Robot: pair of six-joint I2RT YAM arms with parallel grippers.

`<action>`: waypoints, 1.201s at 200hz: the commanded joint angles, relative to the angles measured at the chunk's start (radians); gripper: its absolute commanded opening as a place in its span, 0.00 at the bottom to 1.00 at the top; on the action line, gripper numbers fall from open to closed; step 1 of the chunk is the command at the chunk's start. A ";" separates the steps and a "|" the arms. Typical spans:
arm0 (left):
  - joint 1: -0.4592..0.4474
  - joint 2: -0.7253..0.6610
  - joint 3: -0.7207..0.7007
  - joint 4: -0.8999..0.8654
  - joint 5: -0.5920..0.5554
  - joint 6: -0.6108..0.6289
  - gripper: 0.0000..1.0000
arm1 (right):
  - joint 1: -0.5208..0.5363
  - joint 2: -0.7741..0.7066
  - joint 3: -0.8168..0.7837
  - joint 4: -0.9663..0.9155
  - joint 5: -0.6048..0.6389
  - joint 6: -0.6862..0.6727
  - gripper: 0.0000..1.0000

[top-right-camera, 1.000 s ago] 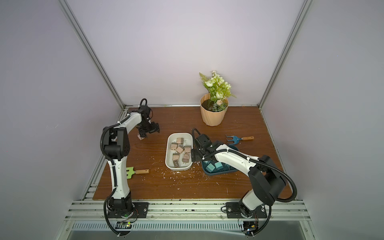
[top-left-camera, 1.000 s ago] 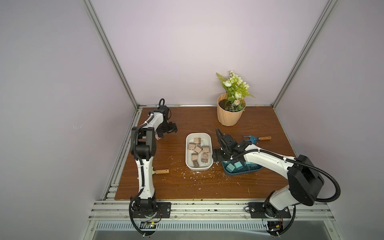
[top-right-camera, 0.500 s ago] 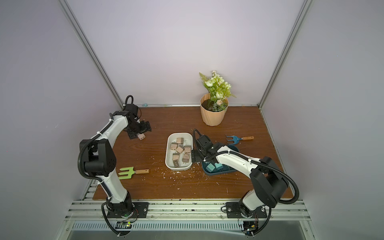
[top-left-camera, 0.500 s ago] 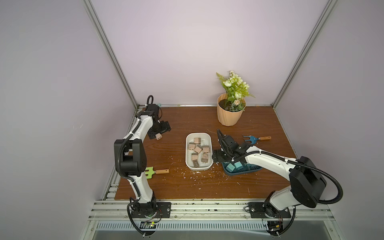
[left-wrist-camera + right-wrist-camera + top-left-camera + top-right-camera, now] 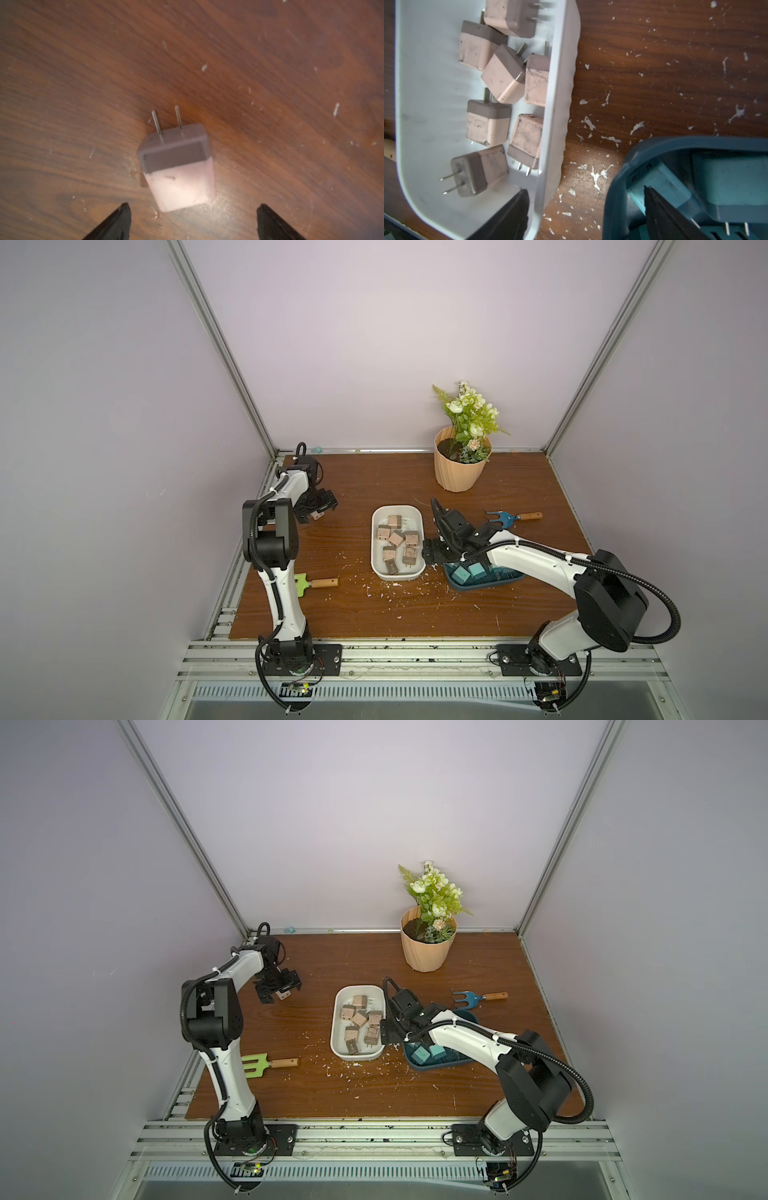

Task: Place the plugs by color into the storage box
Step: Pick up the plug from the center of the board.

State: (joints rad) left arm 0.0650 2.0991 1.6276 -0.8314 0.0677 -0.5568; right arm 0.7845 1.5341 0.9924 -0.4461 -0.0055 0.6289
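A lone tan plug [image 5: 178, 166] lies on the wooden table, prongs pointing away from my left gripper [image 5: 193, 205], which is open with a finger on each side of the plug's near end, not touching it. Both top views show this at the back left [image 5: 319, 514] [image 5: 284, 994]. The white tub [image 5: 380, 568] holds several tan plugs [image 5: 396, 538]. The teal tub [image 5: 511, 581] holds teal plugs [image 5: 477, 571]. My right gripper [image 5: 584, 189] is open and empty, straddling the gap between the tubs, one finger over each.
A potted flower [image 5: 459, 472] stands at the back. A blue garden fork [image 5: 505, 517] lies behind the teal tub. A green fork [image 5: 309, 583] lies by the left arm's base. White flecks [image 5: 598, 176] litter the wood around the tubs.
The left arm has folded its elbow outward, and its gripper has shifted a little left and toward its base over the tan plug. The right arm has not moved.
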 commanded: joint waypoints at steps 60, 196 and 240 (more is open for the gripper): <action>0.012 0.059 0.040 -0.008 -0.132 -0.028 0.80 | 0.007 -0.086 -0.033 -0.029 0.014 0.018 0.89; 0.010 -0.026 0.017 0.003 -0.103 0.016 0.42 | 0.007 -0.104 -0.025 -0.052 0.027 0.008 0.89; -0.058 -0.150 -0.007 -0.014 -0.001 0.052 0.38 | 0.007 -0.107 -0.026 -0.046 0.028 0.007 0.89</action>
State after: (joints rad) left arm 0.0547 2.0407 1.6218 -0.8188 -0.0036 -0.5274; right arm 0.7856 1.4597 0.9607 -0.4866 -0.0010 0.6334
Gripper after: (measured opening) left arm 0.457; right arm 0.890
